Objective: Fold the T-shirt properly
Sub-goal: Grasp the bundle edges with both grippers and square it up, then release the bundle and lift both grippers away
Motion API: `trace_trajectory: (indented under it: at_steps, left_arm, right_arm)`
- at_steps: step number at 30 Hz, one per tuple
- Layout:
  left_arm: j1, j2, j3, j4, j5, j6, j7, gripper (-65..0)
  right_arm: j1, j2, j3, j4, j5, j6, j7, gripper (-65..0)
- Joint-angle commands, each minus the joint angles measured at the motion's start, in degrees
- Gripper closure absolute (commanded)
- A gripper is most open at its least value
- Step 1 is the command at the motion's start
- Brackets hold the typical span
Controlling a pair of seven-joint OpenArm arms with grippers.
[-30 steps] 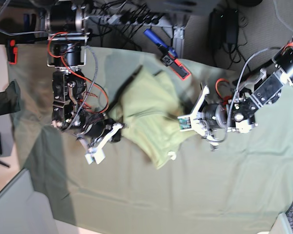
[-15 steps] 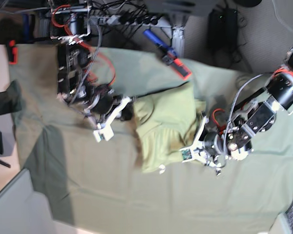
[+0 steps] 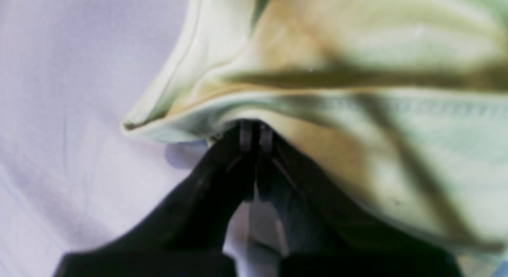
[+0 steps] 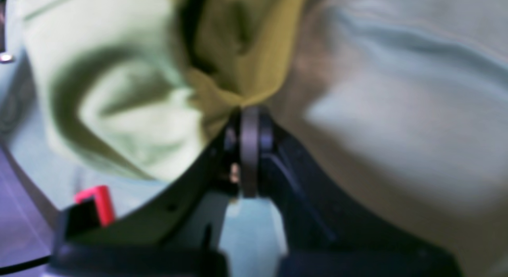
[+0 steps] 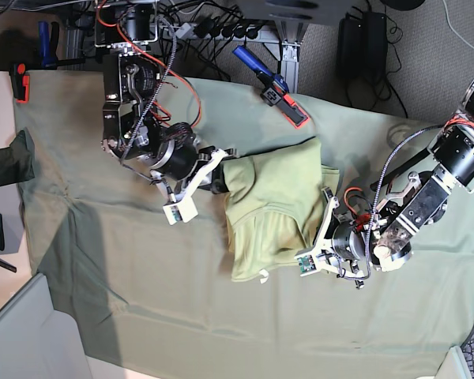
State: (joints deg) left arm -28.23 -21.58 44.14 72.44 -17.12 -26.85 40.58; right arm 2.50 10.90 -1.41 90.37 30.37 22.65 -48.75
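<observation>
The pale yellow-green T-shirt point(image 5: 272, 197) lies bunched in a rough rectangle in the middle of the grey-green table cloth point(image 5: 221, 316). My right gripper point(image 5: 221, 175) is shut on the shirt's left edge. In the right wrist view the gripper point(image 4: 248, 110) pinches a gathered fold of the T-shirt point(image 4: 131, 90). My left gripper point(image 5: 322, 235) is shut on the shirt's right edge. In the left wrist view the gripper point(image 3: 253, 134) clamps a hemmed edge of the T-shirt point(image 3: 357, 39), which rises in folds above the cloth point(image 3: 59, 110).
A blue-handled clamp with a red tip point(image 5: 272, 88) lies at the table's far edge, just behind the shirt. A red clamp point(image 5: 17, 83) sits at the far left corner. Dark green fabric point(image 5: 4, 162) hangs at the left edge. Cables run behind the table.
Both grippers kept hold of the shirt. The right gripper moved up and right, the left gripper moved down toward the front edge. The shirt shifted right and spread flatter.
</observation>
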Motion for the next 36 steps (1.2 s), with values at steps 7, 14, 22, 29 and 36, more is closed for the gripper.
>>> trace_trajectory:
  at_steps: [7,14,22,29,36]
  left_arm:
    - [-1.9,-0.2,-13.88,3.63,-8.13,-4.76,5.01,-0.1]
    - [-1.49,-3.15,-25.22,3.8,-19.04,-9.07,10.32,-0.1]
    - [4.09,-9.97,-31.34,5.64,-23.98,-11.78,12.41,-0.1]
    - [13.94,-15.02,-37.16,14.29,-24.46,-11.76,12.48,-0.1]
    - [26.14,-16.7,-50.66,22.45,-29.53,-13.15,16.11,-0.1]
  right_arm:
    - [0.81,-0.26,0.81,1.88,-1.6,3.54,0.7,0.0]
    - [0.83,0.17,8.57,2.21,-2.75,3.52,0.85,0.0]
    - [1.16,0.57,10.08,2.12,-0.59,3.54,2.8,0.0]
    - [1.75,-1.22,2.03,2.12,-0.66,3.56,2.62,0.0]
    - [1.75,-2.19,0.39,2.23,-2.97,3.54,1.88,0.0]
